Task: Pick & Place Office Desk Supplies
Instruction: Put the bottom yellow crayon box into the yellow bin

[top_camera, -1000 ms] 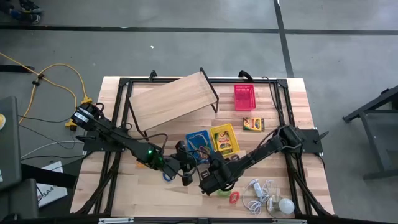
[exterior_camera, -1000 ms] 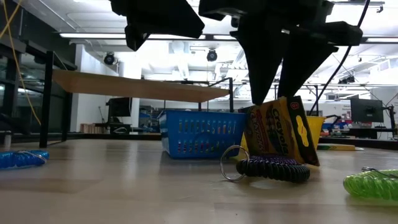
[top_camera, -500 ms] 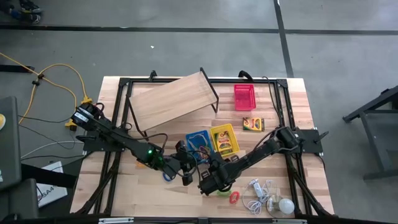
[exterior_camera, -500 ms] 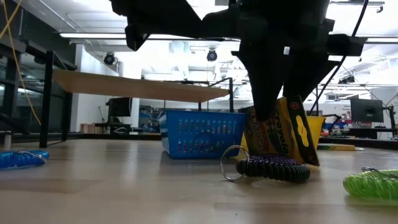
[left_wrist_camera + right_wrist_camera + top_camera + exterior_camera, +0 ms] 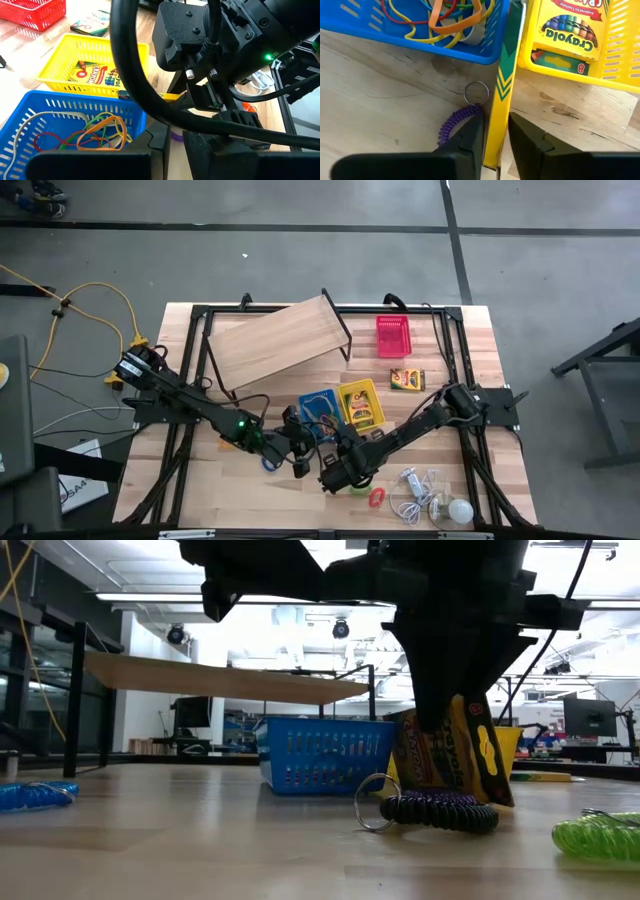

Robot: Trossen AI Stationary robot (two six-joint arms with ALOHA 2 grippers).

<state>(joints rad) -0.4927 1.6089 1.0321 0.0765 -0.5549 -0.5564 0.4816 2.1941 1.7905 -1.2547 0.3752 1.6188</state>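
Note:
A yellow-green crayon box [image 5: 450, 755] stands on its edge on the table, just before the blue basket [image 5: 318, 410] and the yellow basket [image 5: 360, 405]. My right gripper [image 5: 496, 127] is down over it and shut on it. A purple coil keyring [image 5: 430, 812] lies at the box's foot. Rubber bands [image 5: 445, 15] lie in the blue basket, and another crayon box [image 5: 572, 30] lies in the yellow one. My left gripper [image 5: 290, 445] hangs open and holding nothing above the table, left of the right gripper. The red basket [image 5: 393, 335] sits near the far edge. My right gripper pinches the standing crayon box by its two broad faces, with its narrow green-and-yellow side [image 5: 495, 125] showing between the fingers [image 5: 472, 140]. The fingers come from above, pointing down. The box leans slightly, and its lower edge [image 5: 455, 798] is on the table.
A third crayon box [image 5: 407, 379] lies near the red basket. The wooden board on black legs [image 5: 275, 340] fills the far left. A green coil [image 5: 598, 837], a red ring [image 5: 377, 498] and the white bulb with cord [image 5: 455, 510] lie at the near right, and a blue coil [image 5: 35, 795] at the left.
My right gripper has come down over the standing crayon box, and its fingers, apart a second ago, have closed in on the box's upper part. The box has stayed standing on the table. The left arm has kept still.

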